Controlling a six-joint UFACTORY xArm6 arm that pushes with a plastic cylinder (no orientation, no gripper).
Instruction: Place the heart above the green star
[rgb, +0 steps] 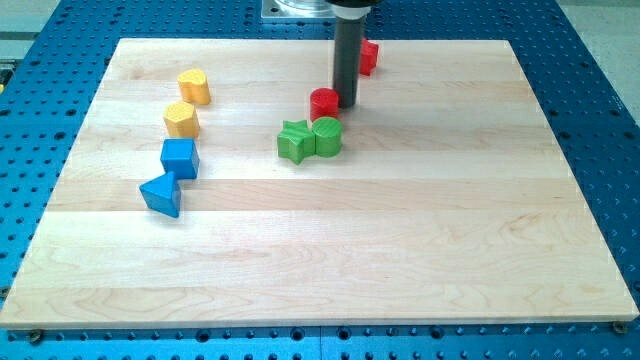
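The yellow heart (194, 86) lies at the upper left of the wooden board (450, 220). The green star (294, 141) sits near the board's middle, touching a green round block (327, 136) on its right. My tip (346, 106) stands just above and to the right of the green pair, against the right side of a red rounded block (322, 102). That red block lies just above the green round block. The tip is far to the right of the heart.
A yellow hexagon-like block (181, 119) lies just below the heart. Below that are a blue cube (179, 157) and a blue triangle (160, 193). A second red block (369, 55) is partly hidden behind the rod near the top edge.
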